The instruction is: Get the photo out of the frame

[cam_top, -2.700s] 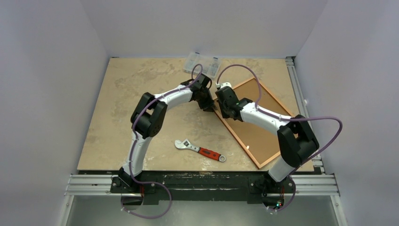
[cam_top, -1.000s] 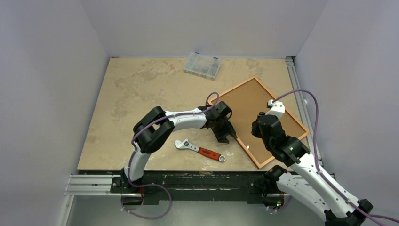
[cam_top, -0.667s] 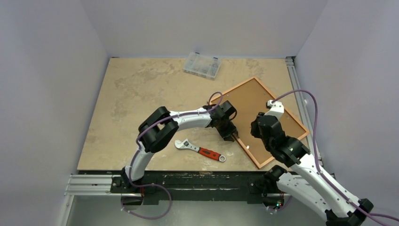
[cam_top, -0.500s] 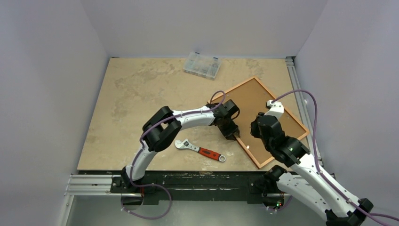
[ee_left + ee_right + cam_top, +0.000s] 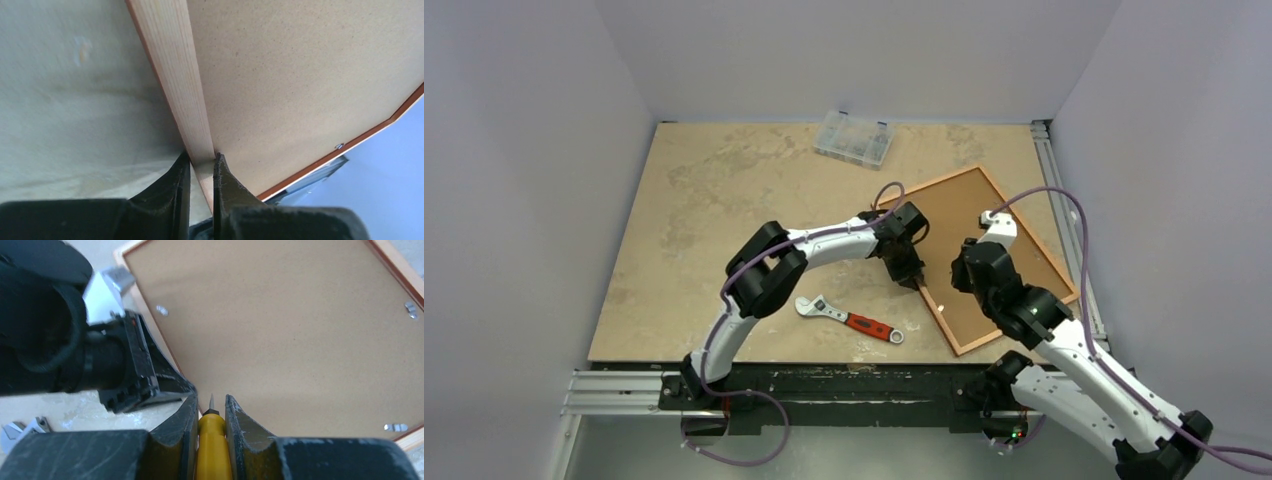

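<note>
The frame (image 5: 1002, 195) of red-orange wood lies face down on the right of the table, its brown backing board (image 5: 959, 205) up. The photo is hidden under the board. My left gripper (image 5: 912, 275) is shut on the frame's left moulding (image 5: 175, 60), one finger on the outer side and one on the backing board (image 5: 300, 75). My right gripper (image 5: 957, 272) hovers over the board (image 5: 300, 340), shut on a yellow screwdriver (image 5: 214, 440) whose metal tip points at the board beside the left gripper (image 5: 115, 365). The frame's far moulding (image 5: 402, 262) shows at top right.
A red-handled adjustable wrench (image 5: 849, 320) lies near the front edge, left of the frame. A clear plastic parts box (image 5: 854, 138) sits at the back. Small metal turn clips (image 5: 161, 310) (image 5: 410, 307) (image 5: 395, 427) sit along the board's edges. A rail (image 5: 1064, 200) runs along the table's right side.
My left gripper has closed on the frame's left side, and the frame has turned slightly, its near corner swinging left. My right gripper with the screwdriver has moved up and right over the board.
</note>
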`<state>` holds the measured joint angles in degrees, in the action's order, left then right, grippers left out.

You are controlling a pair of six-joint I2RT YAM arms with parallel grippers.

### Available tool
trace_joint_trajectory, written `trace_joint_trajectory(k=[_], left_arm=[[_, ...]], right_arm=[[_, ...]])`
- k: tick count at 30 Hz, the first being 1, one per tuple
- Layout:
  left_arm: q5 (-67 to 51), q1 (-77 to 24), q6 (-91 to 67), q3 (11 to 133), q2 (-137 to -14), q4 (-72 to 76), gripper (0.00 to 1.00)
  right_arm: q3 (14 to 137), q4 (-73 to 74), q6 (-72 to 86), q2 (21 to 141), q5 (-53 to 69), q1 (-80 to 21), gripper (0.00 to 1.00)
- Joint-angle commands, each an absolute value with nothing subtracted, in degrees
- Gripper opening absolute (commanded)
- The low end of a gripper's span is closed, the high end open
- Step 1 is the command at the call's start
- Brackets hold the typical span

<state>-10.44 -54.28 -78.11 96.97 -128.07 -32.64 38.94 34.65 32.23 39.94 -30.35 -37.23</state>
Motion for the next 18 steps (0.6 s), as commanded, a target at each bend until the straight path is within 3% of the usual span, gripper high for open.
trace_joint_trajectory(k=[1,8,18], left_arm=[[-4.2,-49.5,-56.6,96.1,-128.0,-35.0,0.0],[-12.2,-43.1,-44.8,98.4,-129.1,-36.0,0.0],[-21.8,-40.9,-50.7,99.9,-132.8,-31.5,0.0]], right_arm=[[40.1,31.7,28.6,46.3,-25.8,-37.7,0.0],[42.8,30.9,26.8,56.5,-22.1,-38.0,0.0],[50.1,24.4,30.8,70.9,-21.0,-40.5,0.0]])
